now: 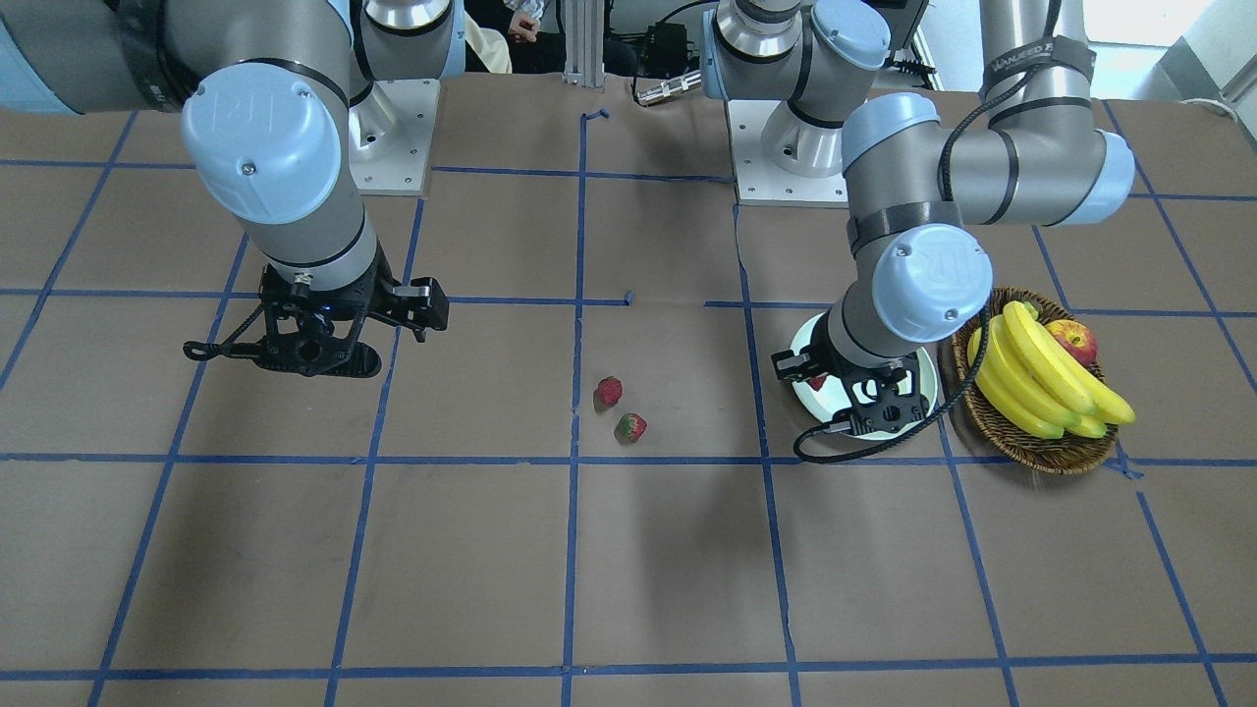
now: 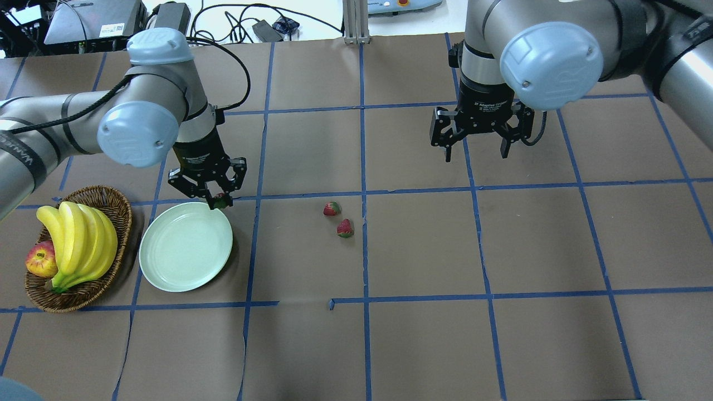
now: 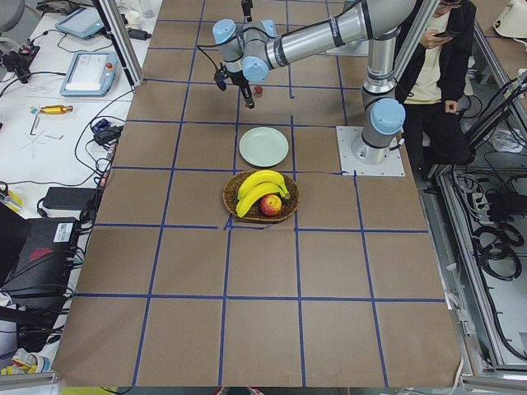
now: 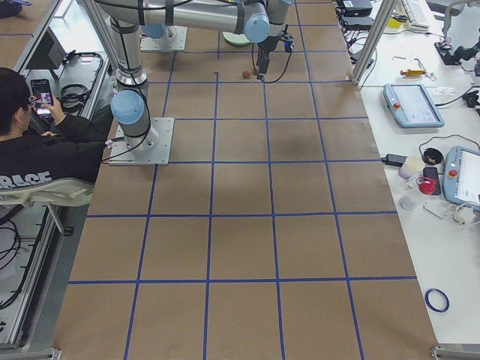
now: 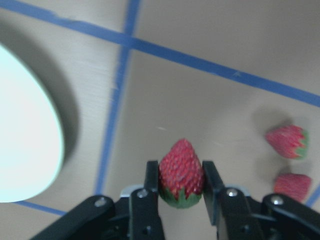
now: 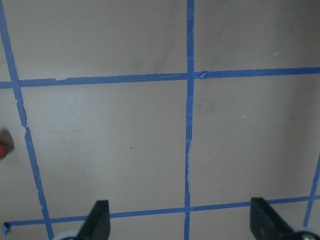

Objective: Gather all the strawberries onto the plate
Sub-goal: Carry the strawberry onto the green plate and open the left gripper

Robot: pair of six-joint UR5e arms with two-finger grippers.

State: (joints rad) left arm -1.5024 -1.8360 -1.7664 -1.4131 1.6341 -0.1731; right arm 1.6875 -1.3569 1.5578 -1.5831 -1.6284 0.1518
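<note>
At the plate [image 2: 185, 247]'s far rim | left gripper [image 2: 219, 200] clamped on one strawberry [image 5: 181, 170], tip down | plate centre lies toward the robot from it, probably a short move inward | two loose strawberries [image 2: 332, 209] [image 2: 345, 228] on table, right of plate | right gripper [image 2: 476, 147] fingers apart.

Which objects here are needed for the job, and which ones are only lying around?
For the job:
held strawberry in the left gripper
two loose strawberries on the table
plate

Only lying about:
basket
bananas
apple
</note>
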